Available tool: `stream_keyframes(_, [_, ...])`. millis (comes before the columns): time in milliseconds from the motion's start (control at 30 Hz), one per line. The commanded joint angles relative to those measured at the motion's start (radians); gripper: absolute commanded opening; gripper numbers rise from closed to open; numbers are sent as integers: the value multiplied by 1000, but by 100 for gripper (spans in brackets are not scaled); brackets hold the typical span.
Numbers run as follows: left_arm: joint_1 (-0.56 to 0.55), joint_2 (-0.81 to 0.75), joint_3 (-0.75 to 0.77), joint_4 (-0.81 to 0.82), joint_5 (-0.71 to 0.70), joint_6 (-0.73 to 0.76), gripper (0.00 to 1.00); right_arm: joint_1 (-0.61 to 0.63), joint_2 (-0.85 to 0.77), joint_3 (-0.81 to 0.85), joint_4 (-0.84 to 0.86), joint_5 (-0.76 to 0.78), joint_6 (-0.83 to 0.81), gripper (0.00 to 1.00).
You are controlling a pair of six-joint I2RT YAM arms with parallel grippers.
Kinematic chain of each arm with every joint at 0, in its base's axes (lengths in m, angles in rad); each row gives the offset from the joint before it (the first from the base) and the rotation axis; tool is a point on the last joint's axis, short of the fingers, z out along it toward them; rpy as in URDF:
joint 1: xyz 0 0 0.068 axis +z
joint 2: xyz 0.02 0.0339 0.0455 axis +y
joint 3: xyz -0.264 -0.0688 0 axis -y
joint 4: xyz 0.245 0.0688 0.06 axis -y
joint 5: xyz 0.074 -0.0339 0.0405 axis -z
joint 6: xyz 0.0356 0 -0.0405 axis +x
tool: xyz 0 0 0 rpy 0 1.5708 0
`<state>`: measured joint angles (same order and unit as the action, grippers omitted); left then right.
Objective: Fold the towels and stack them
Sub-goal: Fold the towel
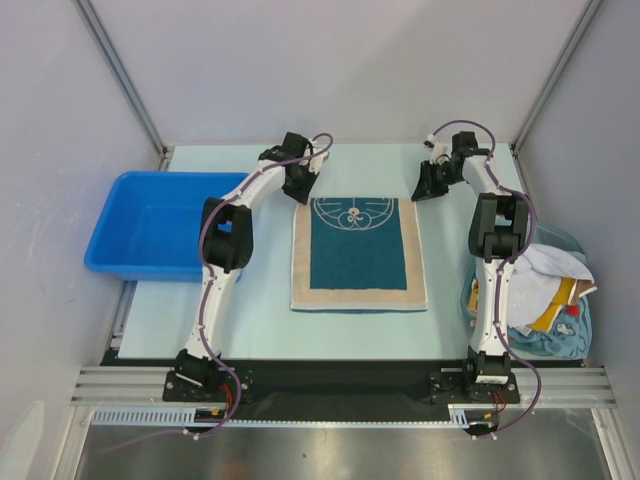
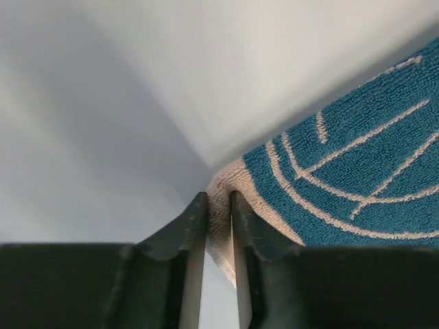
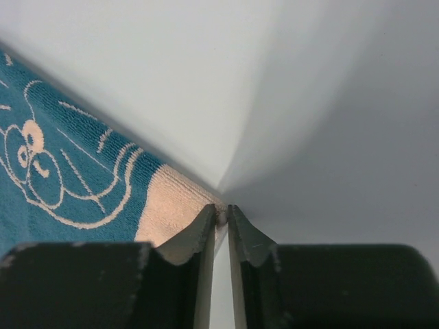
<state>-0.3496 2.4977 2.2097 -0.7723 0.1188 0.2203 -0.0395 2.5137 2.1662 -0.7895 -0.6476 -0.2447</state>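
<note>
Teal towel [image 1: 358,255], far corner tips hidden, clamped by left fingers [image 2: 180,232] and right fingers [image 3: 192,236].

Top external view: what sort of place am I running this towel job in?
Probably a robotics test cell, not a home: plain pale wall panels in aluminium framing, two white robot arms bolted to a metal rail, and a blue plastic tub beside the teal, beige-bordered towel.
</note>
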Motion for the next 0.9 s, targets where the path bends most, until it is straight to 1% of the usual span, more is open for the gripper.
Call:
stream_keyframes(0, [24, 27, 38, -28, -18, 50, 19, -2, 30, 29, -27, 9, -27, 17])
stream_keyframes(33, [23, 27, 38, -25, -21, 50, 14, 0, 30, 29, -28, 11, -27, 14])
stream_keyframes(67, [23, 29, 42, -24, -25, 50, 7, -2, 30, 30, -27, 12, -27, 11])
stream_keyframes(100, [23, 27, 45, -21, -22, 47, 3, -2, 30, 35, -27, 16, -27, 6])
stream_keyframes(133, [24, 24, 50, -21, -15, 45, 0, -2, 31, 38, -27, 20, -27, 4])
stream_keyframes(167, [24, 23, 57, -16, -8, 42, 0, -2, 31, 43, -30, 23, -28, 1])
stream_keyframes(300, [24, -8, 56, 24, 28, 24, 0, -2, 20, 43, -14, 34, -27, 0])
stream_keyframes(333, [24, -10, 56, 27, 28, 22, 3, -2, 17, 43, -10, 43, -24, 0])
stream_keyframes(367, [24, -16, 54, 27, 27, 24, 25, -2, 10, 40, -2, 46, -24, 0])
stream_keyframes(400, [24, -14, 56, 25, 6, 24, 53, -3, 7, 40, 1, 49, -22, 0])
stream_keyframes(467, [31, -10, 56, 12, -21, 36, 61, -3, 8, 43, -2, 54, -22, 0])
stream_keyframes(533, [35, -5, 56, 5, -30, 39, 62, -3, 7, 41, -2, 52, -22, 0])
stream_keyframes(667, [46, 4, 56, 2, -22, 36, 50, -3, 10, 41, -1, 45, -15, 0])
stream_keyframes(733, [46, 12, 56, 4, -13, 34, 49, -3, 11, 43, 1, 42, -13, 0])
stream_keyframes(867, [46, 23, 62, -2, 15, 40, 43, -3, 11, 43, -1, 48, -15, 0])
